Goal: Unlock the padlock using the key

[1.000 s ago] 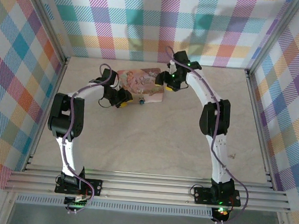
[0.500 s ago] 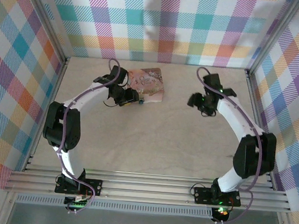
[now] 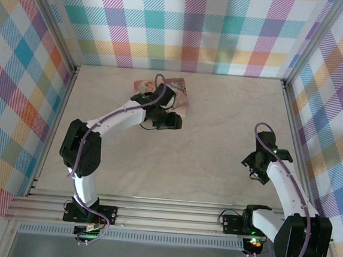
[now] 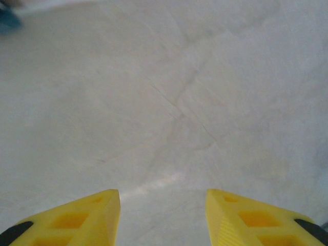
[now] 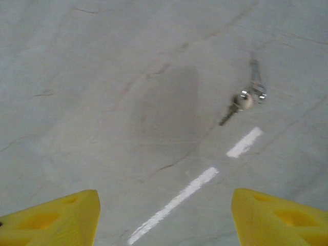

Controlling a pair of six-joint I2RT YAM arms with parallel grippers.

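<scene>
My left gripper [image 3: 173, 122] hovers just in front of the pink tin [image 3: 182, 91], and its arm lies across the tin. In the left wrist view it [image 4: 163, 195] is open over bare tabletop, nothing between its yellow fingers. A blurred blue-teal shape, apparently the padlock [image 4: 6, 19], shows at the top-left corner of that view. My right gripper [image 3: 256, 166] is at the right near side of the table. In its wrist view it [image 5: 165, 192] is open, and the small silvery key [image 5: 245, 101] lies flat on the table ahead and to the right of its fingers.
Plaid walls with metal posts enclose the beige table [image 3: 205, 149] on three sides. An aluminium rail [image 3: 170, 215] carries both arm bases at the near edge. Bright streaks of reflected light [image 5: 177, 202] cross the surface near the right gripper.
My right arm has pulled away from the tin, back to the right near side. My left gripper has swung rightward along the tin's front edge, covering where the padlock lay.
</scene>
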